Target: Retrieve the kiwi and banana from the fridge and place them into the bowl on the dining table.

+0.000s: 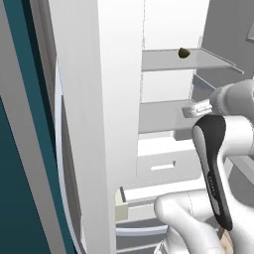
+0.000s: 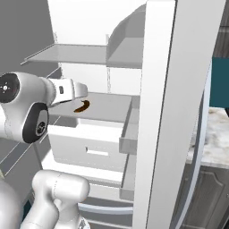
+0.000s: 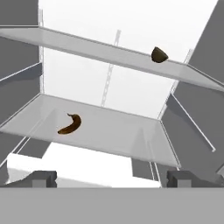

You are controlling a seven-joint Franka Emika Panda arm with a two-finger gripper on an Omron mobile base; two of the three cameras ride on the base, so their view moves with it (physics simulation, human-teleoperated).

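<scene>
Nearest the base cameras stands the white arm with dark joints, its elbow raised before the open grey-silver fridge with its white shelved interior (image 1: 163, 114). The two-finger gripper (image 3: 107, 178) reaches toward the middle shelf; in the hand view its two dark finger tips (image 3: 41, 178) stand well apart at the bottom, so the jaws are spread with nothing between them.

The small, rounded olive-brown kiwi (image 1: 183, 52) rests on the upper pale glass shelf (image 3: 87, 46), toward its right side as the hand camera shows it. The curved, brown-skinned banana (image 3: 70, 124) lies flat on the middle glass shelf (image 3: 122, 135), left of centre, apart from the side walls. In the right base view the banana (image 2: 82, 106) lies just beyond the white wrist. A white drawer (image 2: 89, 145) sits beneath the middle shelf.

Progress, as judged: the fridge is open and the arm faces both fruits, yet neither has been grasped. Both pickups, the carry to the dining table and both placements into the bowl remain to be done. The banana appears the closer target.
</scene>
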